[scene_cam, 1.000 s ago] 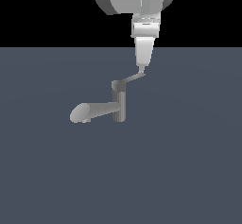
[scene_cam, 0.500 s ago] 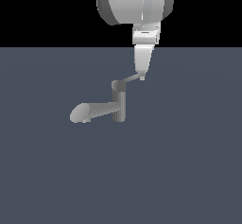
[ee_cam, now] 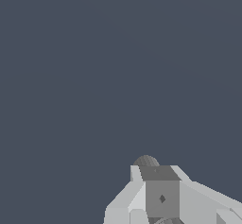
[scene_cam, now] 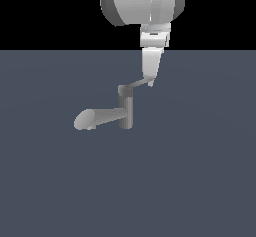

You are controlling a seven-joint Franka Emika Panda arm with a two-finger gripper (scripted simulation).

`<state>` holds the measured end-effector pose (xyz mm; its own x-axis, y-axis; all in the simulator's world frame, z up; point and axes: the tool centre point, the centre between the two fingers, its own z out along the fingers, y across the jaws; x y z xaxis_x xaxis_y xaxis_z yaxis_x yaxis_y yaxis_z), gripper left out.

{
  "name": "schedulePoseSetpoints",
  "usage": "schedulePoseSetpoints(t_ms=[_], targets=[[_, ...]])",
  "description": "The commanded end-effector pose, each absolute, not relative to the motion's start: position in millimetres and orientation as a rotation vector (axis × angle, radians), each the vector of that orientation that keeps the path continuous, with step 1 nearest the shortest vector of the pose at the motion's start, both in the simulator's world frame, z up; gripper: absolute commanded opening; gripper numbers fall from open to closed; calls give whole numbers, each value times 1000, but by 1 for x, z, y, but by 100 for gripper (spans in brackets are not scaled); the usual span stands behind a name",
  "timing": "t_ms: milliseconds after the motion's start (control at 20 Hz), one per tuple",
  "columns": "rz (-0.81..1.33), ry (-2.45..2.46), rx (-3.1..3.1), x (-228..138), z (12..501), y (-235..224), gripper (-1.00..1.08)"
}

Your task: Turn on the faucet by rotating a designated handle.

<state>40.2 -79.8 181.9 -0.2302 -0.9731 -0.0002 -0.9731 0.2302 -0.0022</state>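
Taking the faucet's [scene_cam: 117, 115] upright post [scene_cam: 126, 111] as the landmark: the thick, rounded-end spout [scene_cam: 92, 118] sticks out from it toward the exterior view's left, low on the post, its blunt tip the leftmost thing on the dark blue-grey floor [scene_cam: 60, 181]. The post itself stands upright near the middle of the scene, topped by a darker cap [scene_cam: 123, 89]. From that cap the handle [scene_cam: 139, 84] (a thin, pale lever, far slimmer than the spout) runs up and toward the exterior view's right. At the handle's far end, right of the post and above it, the gripper [scene_cam: 150, 81] comes straight down from the bulky white arm [scene_cam: 142, 1], its tip meeting the end of the lever. The fingers look close together there, but whether they clasp the handle or only touch it I cannot tell. In the wrist view the gripper's grey body [ee_cam: 163, 197] fills the near corner, with a rounded grey part [ee_cam: 146, 161] peeking just past it.
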Motion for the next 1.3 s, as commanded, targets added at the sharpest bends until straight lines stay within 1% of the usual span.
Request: schedulePoseSetpoints(t_ms=[0, 800, 850, 900, 1250], targets=[[1, 2464, -1949, 32, 182, -78, -100], [0, 2464, -1948, -13, 182, -72, -100], [0, 2464, -1948, -13, 182, -72, -100], [-29, 2431, -1946, 1, 195, -65, -100], [-21, 2441, -1947, -17, 190, -50, -100]])
